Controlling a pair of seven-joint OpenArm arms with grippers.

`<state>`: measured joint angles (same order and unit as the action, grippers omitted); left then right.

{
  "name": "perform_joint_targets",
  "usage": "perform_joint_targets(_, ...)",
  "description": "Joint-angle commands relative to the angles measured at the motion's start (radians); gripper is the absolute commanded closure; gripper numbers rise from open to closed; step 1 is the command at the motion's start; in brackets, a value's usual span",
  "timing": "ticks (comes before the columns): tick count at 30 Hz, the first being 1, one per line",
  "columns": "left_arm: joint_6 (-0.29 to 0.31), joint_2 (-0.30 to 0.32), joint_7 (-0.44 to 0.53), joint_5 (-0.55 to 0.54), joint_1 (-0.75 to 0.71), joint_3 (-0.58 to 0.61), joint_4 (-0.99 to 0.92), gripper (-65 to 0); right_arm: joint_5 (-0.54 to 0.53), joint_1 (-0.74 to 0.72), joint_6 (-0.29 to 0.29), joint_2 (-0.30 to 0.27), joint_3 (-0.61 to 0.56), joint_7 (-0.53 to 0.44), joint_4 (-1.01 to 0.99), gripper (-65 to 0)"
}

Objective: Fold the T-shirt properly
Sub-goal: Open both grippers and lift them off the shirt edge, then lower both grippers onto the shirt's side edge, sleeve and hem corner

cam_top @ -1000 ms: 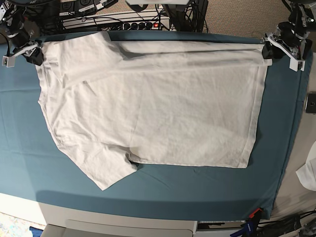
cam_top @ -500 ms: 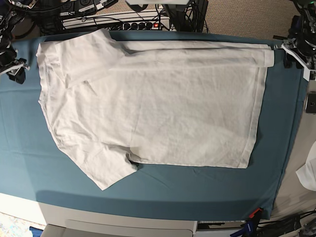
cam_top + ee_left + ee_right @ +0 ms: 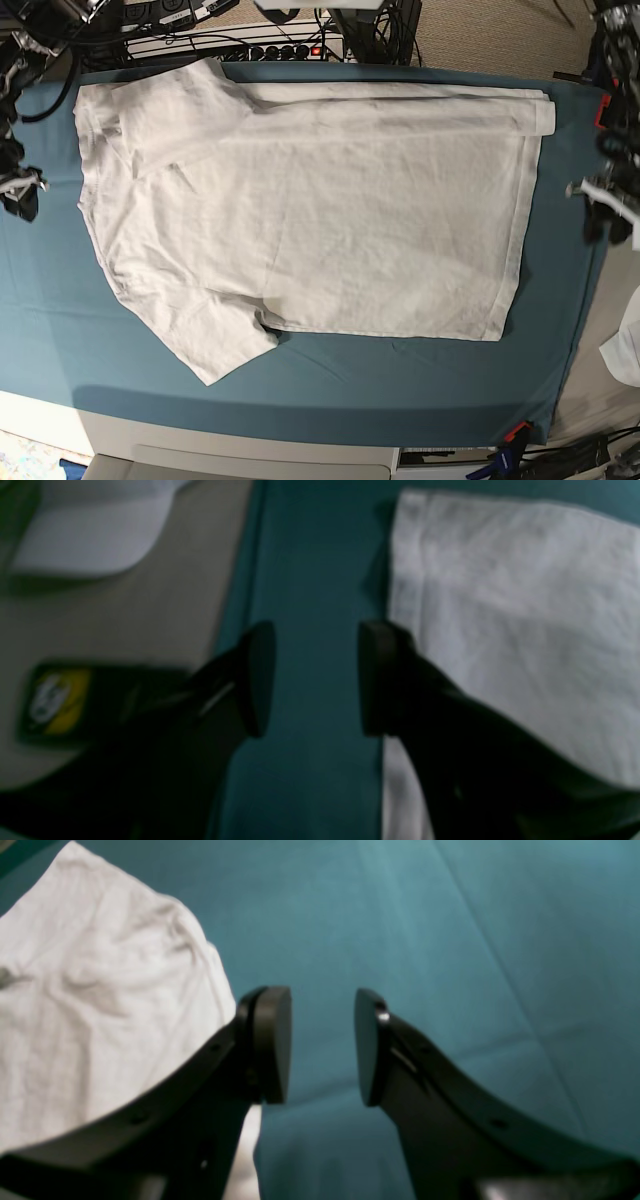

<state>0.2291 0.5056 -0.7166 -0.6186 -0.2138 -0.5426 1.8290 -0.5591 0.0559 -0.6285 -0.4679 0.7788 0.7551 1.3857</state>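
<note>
T-shirt (image 3: 300, 200) lies flat on the desk (image 3: 400, 380), no readable print; left tool (image 3: 315, 680) and right tool (image 3: 322, 1045) gape empty beside it.

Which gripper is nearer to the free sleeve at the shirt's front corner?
Right. The right gripper sits left of the T-shirt, nearer that sleeve; the left gripper is beyond the hem.

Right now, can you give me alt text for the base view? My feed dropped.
A wrinkled white T-shirt lies flat on the teal table cover, far edge folded over. The left gripper and right gripper hang open past its ends, holding nothing.
</note>
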Motion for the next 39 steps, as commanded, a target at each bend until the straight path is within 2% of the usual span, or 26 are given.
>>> perform_joint_targets(1, -0.005, 0.025, 0.018, 0.007, 0.046, 0.029, -0.026, -27.7, 0.002, -0.029, -0.003, -0.027, -0.019, -0.027, 0.014, -22.0)
perform_joint_targets(7, -0.005, 0.026, -0.003, 0.009, 0.355, 0.232, -0.399, -27.7, 0.103, -0.118, -0.001, -0.018, -0.221, -0.031, 0.014, -22.0)
perform_joint_targets(10, 0.008, 0.023, -0.029, -0.026, 0.542, 0.293, -0.636, -27.7, 0.162, -0.160, 0.033, 0.009, -0.316, -0.053, 0.014, -22.0)
perform_joint_targets(13, 0.020, 0.021, -0.035, -0.052, 0.723, 0.325, -0.864, -27.7, 0.223, -0.199, 0.053, 0.047, -0.388, -0.071, 0.014, -21.9)
perform_joint_targets(16, 0.077, 0.021, -0.055, -0.107, 0.875, 0.325, -1.070, -27.7, 0.254, -0.224, 0.067, 0.090, -0.439, -0.080, 0.014, -22.0)
perform_joint_targets(19, 0.111, 0.014, -0.049, -0.127, 1.001, 0.325, -1.271, -27.5, 0.298, -0.242, 0.072, 0.133, -0.478, -0.098, 0.014, -21.9)
perform_joint_targets(21, 0.113, 0.006, -0.033, -0.126, 1.064, 0.325, -1.396, -27.5, 0.337, -0.251, 0.073, 0.158, -0.504, -0.119, 0.014, -21.9)
perform_joint_targets(26, 0.113, -0.021, 0.015, -0.104, 1.104, 0.325, -1.553, -27.5, 0.418, -0.256, 0.100, 0.193, -0.572, -0.142, 0.014, -22.0)
perform_joint_targets(30, 0.112, -0.043, 0.017, -0.062, 1.073, 0.325, -1.557, -27.5, 0.430, -0.256, 0.106, 0.193, -0.602, -0.142, 0.014, -22.0)
perform_joint_targets(39, 0.121, -0.110, 0.003, -0.093, 1.015, 0.325, -1.557, -27.5, 0.430, -0.255, 0.106, 0.193, -0.602, -0.138, 0.014, -21.9)
